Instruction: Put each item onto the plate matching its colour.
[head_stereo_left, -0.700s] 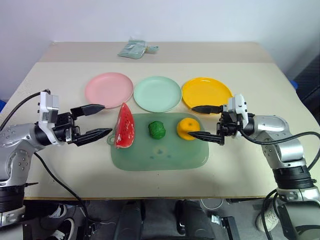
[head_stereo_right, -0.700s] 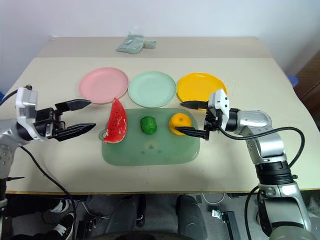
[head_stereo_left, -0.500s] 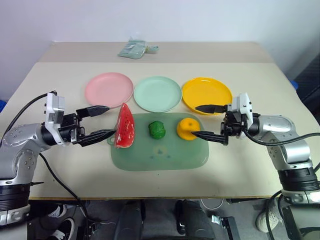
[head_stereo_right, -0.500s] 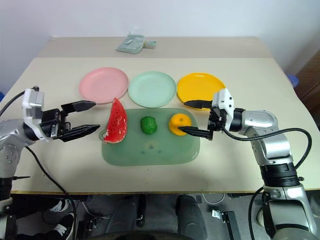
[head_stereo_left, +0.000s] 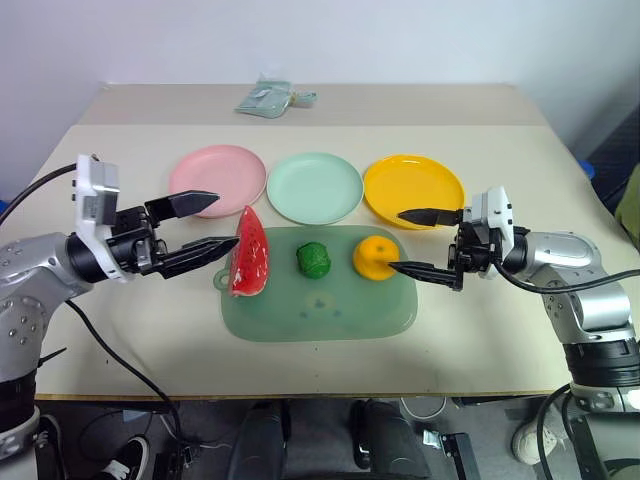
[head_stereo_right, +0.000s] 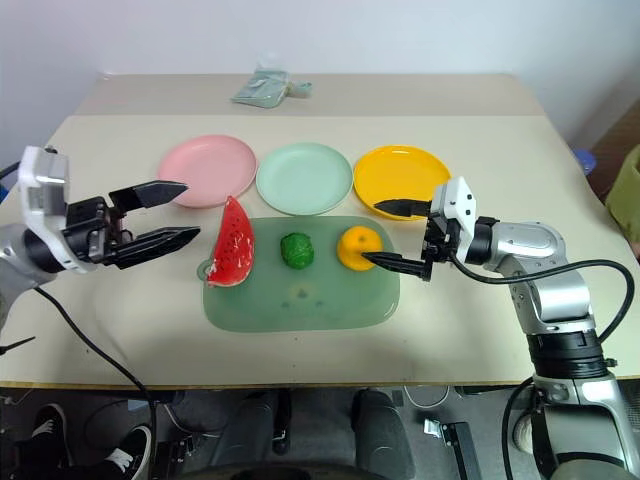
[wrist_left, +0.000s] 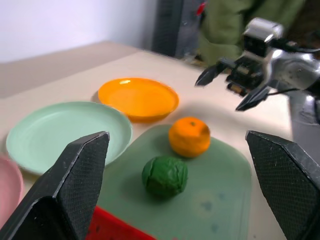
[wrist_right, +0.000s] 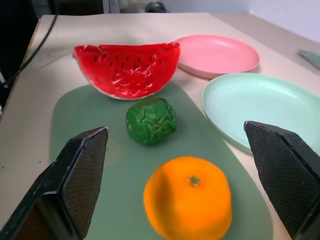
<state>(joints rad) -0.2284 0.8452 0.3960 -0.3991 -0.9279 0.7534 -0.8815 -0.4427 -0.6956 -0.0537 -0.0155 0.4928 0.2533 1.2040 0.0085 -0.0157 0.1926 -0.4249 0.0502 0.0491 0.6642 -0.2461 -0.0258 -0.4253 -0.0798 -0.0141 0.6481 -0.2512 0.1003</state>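
Note:
A red watermelon wedge (head_stereo_left: 249, 253), a bumpy dark-green ball (head_stereo_left: 313, 260) and an orange (head_stereo_left: 373, 256) sit in a row on the pale-green mat (head_stereo_left: 320, 312). Behind the mat lie the pink plate (head_stereo_left: 215, 178), the mint plate (head_stereo_left: 314, 187) and the yellow-orange plate (head_stereo_left: 413, 189), all bare. My left gripper (head_stereo_left: 225, 222) hangs open just left of the watermelon, pointing at it without touching. To the right of the orange my right gripper (head_stereo_left: 396, 240) is open, its lower fingertip close to the fruit. The right wrist view has the orange (wrist_right: 188, 197) nearest, between the fingers' line.
A crumpled pale-green packet (head_stereo_left: 268, 98) lies at the far back of the beige table (head_stereo_left: 520, 160). Black cables trail from both arms over the table's side edges. Something olive-green shows past the table's right edge (head_stereo_left: 632, 205).
My left gripper has risen a little and edged toward the watermelon. My right gripper has drawn back slightly to the right of the orange. The foods and plates have not moved.

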